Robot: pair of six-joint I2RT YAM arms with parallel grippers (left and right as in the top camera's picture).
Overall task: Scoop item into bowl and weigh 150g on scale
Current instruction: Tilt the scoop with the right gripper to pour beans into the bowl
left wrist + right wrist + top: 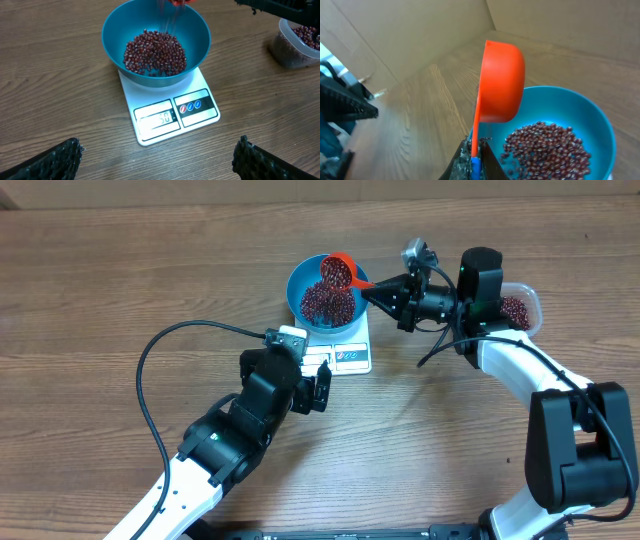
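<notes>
The blue bowl (295, 285) stands on the white scale (352, 356) and holds a heap of dark red beans (328, 306). My right gripper (385, 288) is shut on the handle of an orange scoop (338, 272), tilted over the bowl's far rim with beans in it. The right wrist view shows the scoop (502, 82) on edge above the bowl (580, 107), the fingers (476, 160) clamped on its handle. In the left wrist view, beans streak down onto the heap (155, 52) in the bowl (197, 35). My left gripper (157, 162) is open and empty, just in front of the scale (175, 115).
A clear plastic tub (522, 308) with more beans stands to the right of the scale, behind my right arm; it shows at the right edge of the left wrist view as well (297, 42). A black cable (150, 370) loops over the table on the left.
</notes>
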